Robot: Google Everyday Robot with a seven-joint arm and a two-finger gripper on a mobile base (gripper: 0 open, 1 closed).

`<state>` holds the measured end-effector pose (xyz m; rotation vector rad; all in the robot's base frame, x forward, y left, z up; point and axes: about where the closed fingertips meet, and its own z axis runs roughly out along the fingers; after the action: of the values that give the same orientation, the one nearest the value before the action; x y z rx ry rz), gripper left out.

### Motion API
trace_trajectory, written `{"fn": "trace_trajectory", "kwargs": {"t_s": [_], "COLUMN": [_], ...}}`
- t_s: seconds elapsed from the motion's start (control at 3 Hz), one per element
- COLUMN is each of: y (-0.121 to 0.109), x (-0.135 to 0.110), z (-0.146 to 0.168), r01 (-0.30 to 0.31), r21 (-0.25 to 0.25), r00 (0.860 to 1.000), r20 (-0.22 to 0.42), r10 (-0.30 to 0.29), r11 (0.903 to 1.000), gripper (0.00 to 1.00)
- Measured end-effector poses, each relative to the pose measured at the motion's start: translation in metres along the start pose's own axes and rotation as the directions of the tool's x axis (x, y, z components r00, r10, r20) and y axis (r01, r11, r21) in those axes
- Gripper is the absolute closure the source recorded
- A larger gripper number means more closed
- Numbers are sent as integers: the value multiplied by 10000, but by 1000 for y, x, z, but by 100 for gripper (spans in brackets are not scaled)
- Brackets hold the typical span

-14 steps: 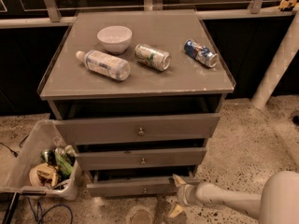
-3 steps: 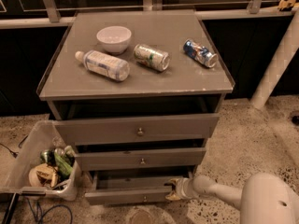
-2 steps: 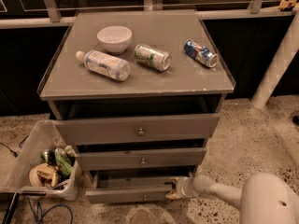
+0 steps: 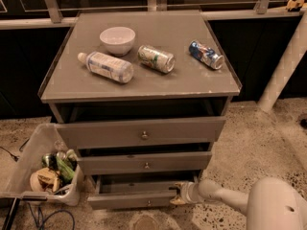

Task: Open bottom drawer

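The bottom drawer [image 4: 132, 199] is the narrowest grey front of three, low in the cabinet, with a small round knob [image 4: 148, 203] at centre. It stands pulled out a little, and a strip of its grey inside shows behind the front. My gripper [image 4: 175, 194] is at the right end of that drawer front, touching its top edge. The white arm runs from it to the lower right corner. The mid-sized drawer [image 4: 144, 163] and the widest top drawer [image 4: 139, 132] sit above it.
On the cabinet top [image 4: 192, 80] lie a white bowl [image 4: 117, 40], a plastic bottle [image 4: 106, 66], a green can [image 4: 156, 58] and a blue can [image 4: 206, 54]. A clear bin [image 4: 21, 169] of trash stands on the floor at the left. A white pole [image 4: 283, 66] leans at the right.
The bottom drawer has come out a little further. My gripper has moved down a little at the drawer's right end. In the last second nothing more moved.
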<state>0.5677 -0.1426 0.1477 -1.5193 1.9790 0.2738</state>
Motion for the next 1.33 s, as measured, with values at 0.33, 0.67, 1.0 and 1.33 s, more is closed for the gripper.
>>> {"fn": "trace_trajectory", "kwargs": {"t_s": [0.33,0.67,1.0,1.33], "y": [0,0,22,21], "x": [0,-1,14,10], "z": [0,-1,-5,-10], "r01": [0,0,-62,-64], "r21": [0,0,-78,-78], "r00": [10000,10000,10000,10000], "r20": [0,0,19,20], "r10": [0,0,62,64], "r11": [10000,10000,10000,9999], "gripper": [38,61,84,100]}}
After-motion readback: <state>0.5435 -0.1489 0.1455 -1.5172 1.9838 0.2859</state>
